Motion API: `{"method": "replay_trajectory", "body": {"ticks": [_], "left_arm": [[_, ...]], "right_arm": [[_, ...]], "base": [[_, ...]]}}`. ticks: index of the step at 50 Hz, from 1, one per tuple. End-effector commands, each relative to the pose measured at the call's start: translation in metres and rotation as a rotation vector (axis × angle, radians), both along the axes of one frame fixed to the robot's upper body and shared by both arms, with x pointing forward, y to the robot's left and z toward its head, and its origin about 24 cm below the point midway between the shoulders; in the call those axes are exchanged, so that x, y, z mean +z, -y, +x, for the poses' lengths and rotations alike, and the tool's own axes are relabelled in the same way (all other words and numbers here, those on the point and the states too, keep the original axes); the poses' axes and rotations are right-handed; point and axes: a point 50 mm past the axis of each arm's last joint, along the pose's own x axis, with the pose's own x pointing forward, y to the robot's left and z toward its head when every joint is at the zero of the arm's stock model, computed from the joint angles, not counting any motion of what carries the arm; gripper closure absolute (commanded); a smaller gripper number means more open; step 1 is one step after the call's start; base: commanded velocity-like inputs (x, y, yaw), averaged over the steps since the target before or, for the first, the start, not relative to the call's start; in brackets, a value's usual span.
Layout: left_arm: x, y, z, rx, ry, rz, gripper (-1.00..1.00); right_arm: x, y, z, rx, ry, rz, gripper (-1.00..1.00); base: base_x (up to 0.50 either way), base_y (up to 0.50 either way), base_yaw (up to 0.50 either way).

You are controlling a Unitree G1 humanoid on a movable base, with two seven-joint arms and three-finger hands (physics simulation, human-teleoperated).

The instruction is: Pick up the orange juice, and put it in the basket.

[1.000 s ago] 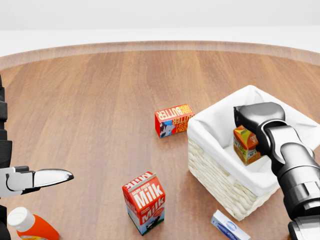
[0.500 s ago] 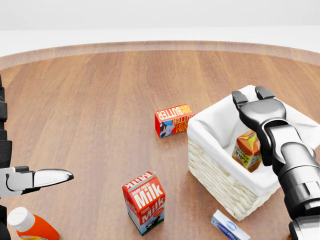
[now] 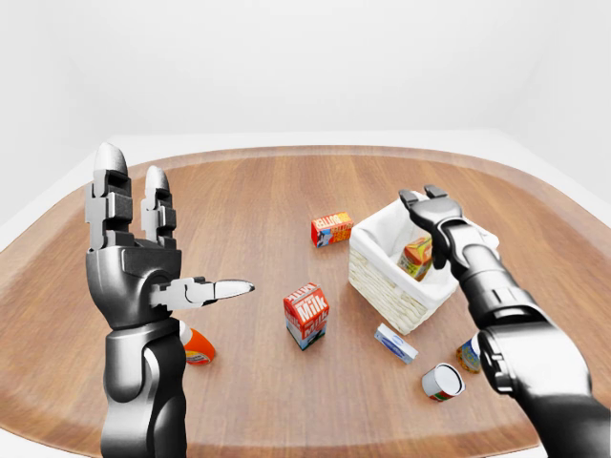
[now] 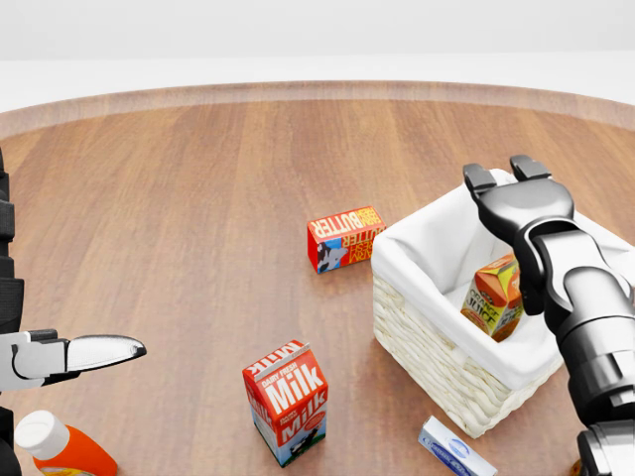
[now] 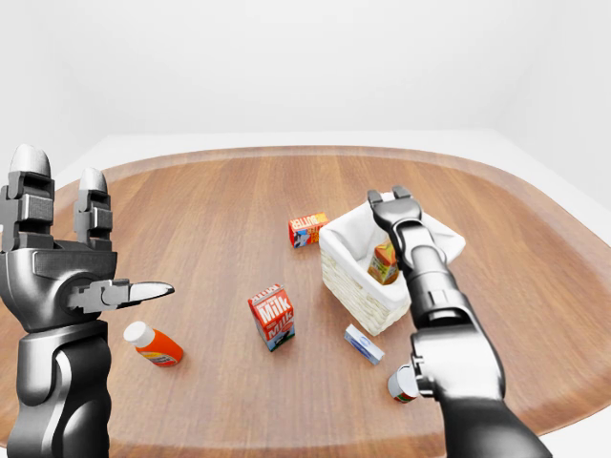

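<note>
Juice carton in the basket, my right hand open above it.

I see the orange juice lying tilted inside the basket, against its white lining. My right hand hovers over the basket's upper rim, fingers spread and holding nothing. My left hand is raised at the left, fingers straight and empty. On the table sit a milk carton and a butter box.

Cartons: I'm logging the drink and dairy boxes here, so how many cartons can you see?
2. The milk carton stands on the table, left of the basket in the head view; the orange juice carton leans tilted inside the basket. None looks hidden.
</note>
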Motion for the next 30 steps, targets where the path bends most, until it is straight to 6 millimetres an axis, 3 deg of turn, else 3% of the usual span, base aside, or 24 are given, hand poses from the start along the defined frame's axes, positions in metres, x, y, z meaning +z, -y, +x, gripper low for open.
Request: {"method": "replay_trajectory", "body": {"ticks": [1,30], "left_arm": [[0.000,0.000,0.000,0.000,0.000,0.000,-1.00],[0.001,0.000,-0.001,-0.002,0.006,-0.008,-1.00]], "right_arm": [[0.014,0.000,0.002,-0.003,0.015,0.013,-1.00],[0.035,0.004,0.003,-0.017,0.040,0.030,-1.00]], "base": [[0.00,0.00,0.00],[0.00,0.00,0.00]]}}
